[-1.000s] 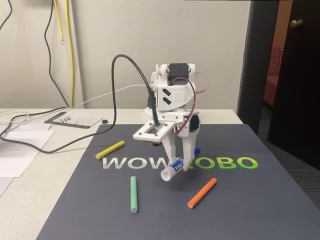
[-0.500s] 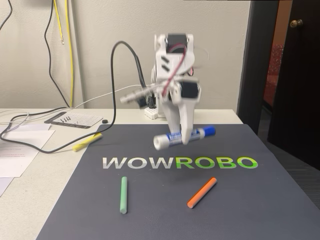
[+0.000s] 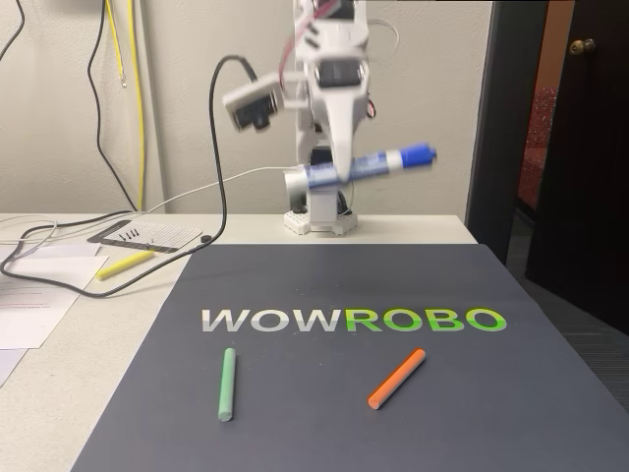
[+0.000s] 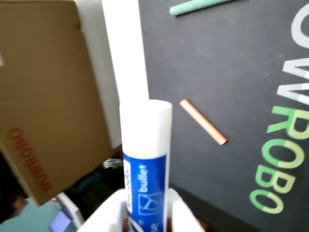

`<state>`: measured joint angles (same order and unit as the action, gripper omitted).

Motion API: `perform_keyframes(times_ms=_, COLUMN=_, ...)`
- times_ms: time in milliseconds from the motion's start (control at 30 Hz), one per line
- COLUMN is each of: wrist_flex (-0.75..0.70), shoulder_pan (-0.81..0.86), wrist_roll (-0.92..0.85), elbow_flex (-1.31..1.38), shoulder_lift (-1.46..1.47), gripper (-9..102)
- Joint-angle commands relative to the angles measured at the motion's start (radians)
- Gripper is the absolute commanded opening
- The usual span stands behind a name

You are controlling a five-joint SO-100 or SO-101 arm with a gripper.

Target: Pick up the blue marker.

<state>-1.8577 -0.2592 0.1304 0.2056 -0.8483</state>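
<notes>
The blue marker, a thick white barrel with blue label and blue cap, hangs high above the dark mat, lying almost level with its cap to the right in the fixed view. My gripper is shut on its middle. In the wrist view the blue marker stands up from between the white fingers at the bottom edge, its white butt end toward the camera's far side.
On the dark mat lie a thin green stick and an orange stick. A yellow stick rests on the table left of the mat, near black cables and papers. A cardboard box stands beside the mat.
My gripper has risen from mat level to well above the table with the blue marker in it. The green and yellow sticks have shifted leftward.
</notes>
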Motion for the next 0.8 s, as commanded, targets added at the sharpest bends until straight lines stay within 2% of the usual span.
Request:
perform_keyframes(times_ms=0, wrist_flex=-0.123, shoulder_pan=0.006, wrist_roll=0.035, elbow_flex=0.035, shoulder_lift=-0.13, gripper=0)
perform_keyframes(times_ms=100, wrist_flex=-0.19, shoulder_pan=0.006, wrist_roll=0.048, elbow_flex=0.035, shoulder_lift=-0.19, gripper=0)
perform_keyframes(times_ms=767, wrist_flex=-0.189, shoulder_pan=0.043, wrist_roll=0.078, elbow_flex=-0.649, shoulder_lift=-0.799, gripper=0)
